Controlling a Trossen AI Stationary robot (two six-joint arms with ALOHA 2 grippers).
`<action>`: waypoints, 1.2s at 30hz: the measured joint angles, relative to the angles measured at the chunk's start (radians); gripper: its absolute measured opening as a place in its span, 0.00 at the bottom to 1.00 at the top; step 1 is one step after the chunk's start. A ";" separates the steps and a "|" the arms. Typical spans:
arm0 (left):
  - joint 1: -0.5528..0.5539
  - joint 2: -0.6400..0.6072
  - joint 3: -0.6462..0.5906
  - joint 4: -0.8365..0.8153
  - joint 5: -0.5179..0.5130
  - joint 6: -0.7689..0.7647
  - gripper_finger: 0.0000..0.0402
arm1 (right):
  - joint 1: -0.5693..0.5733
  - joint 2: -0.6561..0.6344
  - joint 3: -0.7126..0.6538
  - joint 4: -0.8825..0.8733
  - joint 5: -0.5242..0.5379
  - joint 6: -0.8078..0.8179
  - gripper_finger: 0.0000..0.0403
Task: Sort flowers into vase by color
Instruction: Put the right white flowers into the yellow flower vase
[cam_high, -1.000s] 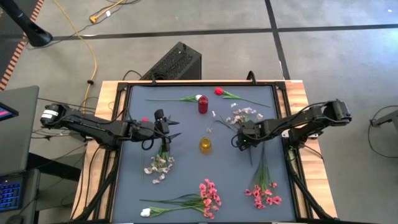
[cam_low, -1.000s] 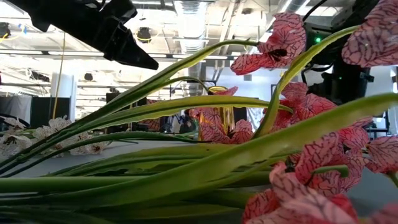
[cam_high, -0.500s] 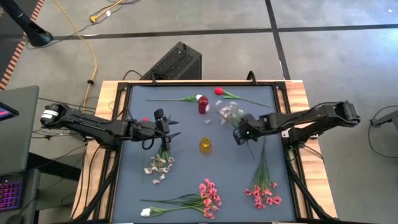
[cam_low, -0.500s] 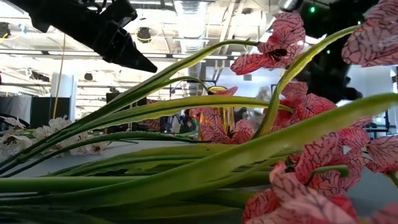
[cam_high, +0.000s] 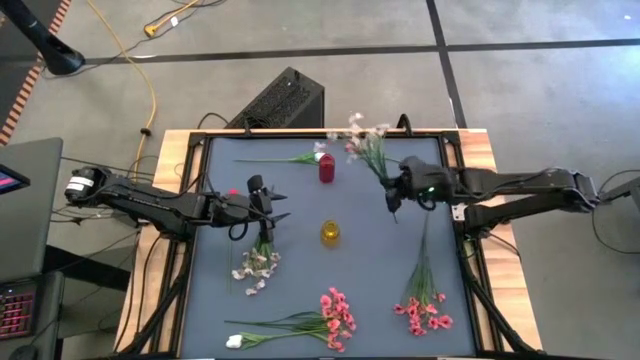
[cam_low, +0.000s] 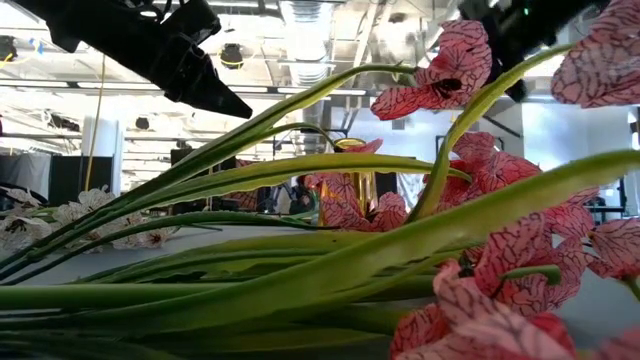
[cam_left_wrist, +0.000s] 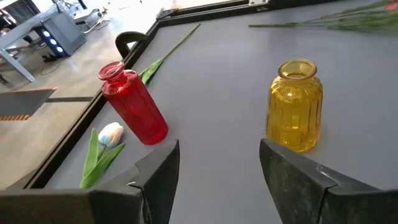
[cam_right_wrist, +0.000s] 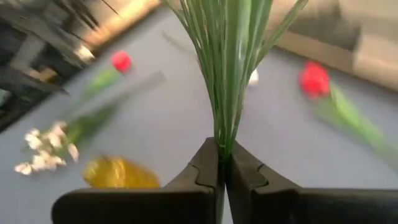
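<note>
My right gripper (cam_high: 392, 190) is shut on a pale pink-white flower spray (cam_high: 362, 140) and holds it above the table's far right part, beyond the red vase (cam_high: 326, 168). The yellow vase (cam_high: 330, 233) stands at mid-table. My left gripper (cam_high: 268, 205) hovers open left of both vases (cam_left_wrist: 217, 168). A white bud (cam_high: 318, 157) lies flat beside the red vase. Another pale spray (cam_high: 257, 265), two bright pink sprays (cam_high: 338, 318) (cam_high: 425, 310) and a second white bud (cam_high: 234, 341) lie flat on the near half. My right gripper pinches the spray's bundled green stems (cam_right_wrist: 222, 146) between its two fingers, low on the stems. A short stem end (cam_high: 397, 214) sticks out toward the table's near edge. The spray is lifted clear, and its blossoms (cam_high: 355, 130) fan out toward the far edge.
A red rosebud (cam_right_wrist: 314, 78) lies on the mat beyond the held stems. A raised black frame (cam_high: 205, 140) borders the grey mat. In the low view, the near pink spray's leaves (cam_low: 300, 270) fill the foreground. A black box (cam_high: 280, 100) sits past the far edge.
My right gripper has taken hold of the pale spray that lay right of the vases and risen with it, tipping up from pointing steeply down and shifting toward the far edge. The spray has left the mat, its blossoms swinging toward the far edge.
</note>
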 joint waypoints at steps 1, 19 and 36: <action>0.000 0.000 0.000 0.002 0.000 -0.012 0.53 | 0.000 -0.007 0.000 0.053 0.003 -0.076 0.10; 0.069 0.000 0.000 0.072 0.002 -0.057 0.53 | -0.320 0.041 -0.192 0.948 -0.573 -0.552 0.09; 0.161 0.000 -0.022 0.202 0.079 0.106 0.53 | -0.319 0.522 -0.225 1.833 -0.857 -0.347 0.09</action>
